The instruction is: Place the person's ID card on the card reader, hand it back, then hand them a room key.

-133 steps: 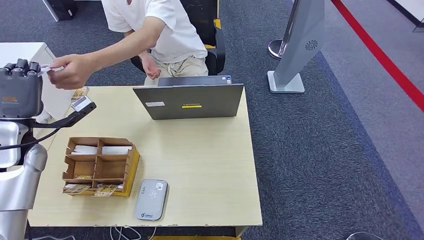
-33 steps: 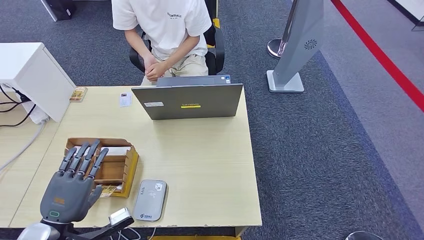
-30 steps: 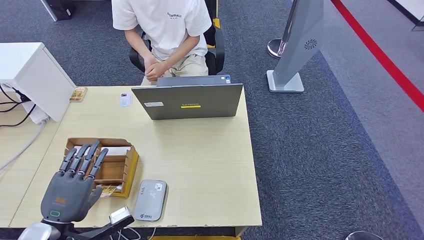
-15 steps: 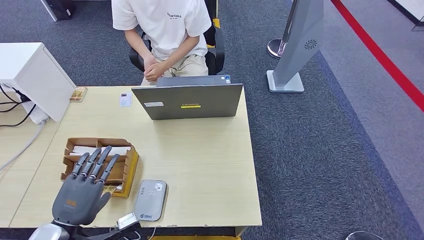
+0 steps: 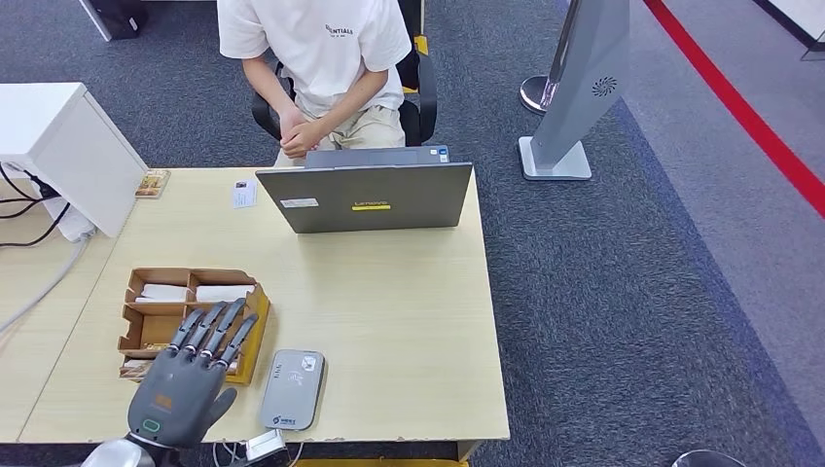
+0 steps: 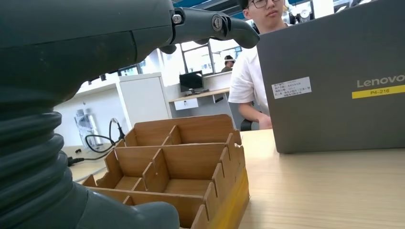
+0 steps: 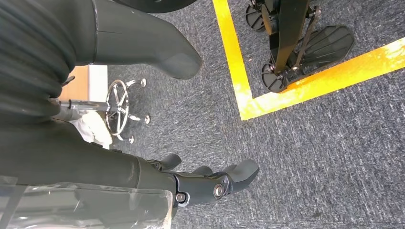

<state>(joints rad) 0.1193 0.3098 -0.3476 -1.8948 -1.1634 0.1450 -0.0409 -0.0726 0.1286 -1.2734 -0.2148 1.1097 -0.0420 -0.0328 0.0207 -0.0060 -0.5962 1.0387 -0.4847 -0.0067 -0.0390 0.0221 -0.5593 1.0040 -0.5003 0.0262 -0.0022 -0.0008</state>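
Note:
My left hand (image 5: 185, 384) hovers with its fingers spread and nothing in it, above the near right corner of the cardboard card organizer (image 5: 161, 326). White cards (image 5: 223, 292) lie in the organizer's far compartments. The grey card reader (image 5: 294, 389) lies just right of the hand, near the table's front edge, with no card on it. The ID card (image 5: 244, 193) lies on the table left of the laptop. In the left wrist view my left hand (image 6: 71, 71) hangs over the organizer (image 6: 181, 157). My right hand (image 7: 57, 157) hangs beside the body over the carpet, holding nothing.
A grey laptop (image 5: 368, 197) stands at the table's far edge, and the person (image 5: 321, 58) sits behind it with hands together. A white box (image 5: 58, 146) with cables stands at the left. A grey stand (image 5: 574, 88) rises on the carpet at the right.
Earlier my raised left hand met the person's reaching hand. Since then the person sat back, and my hand has come down over the organizer, sliding right and toward the near edge.

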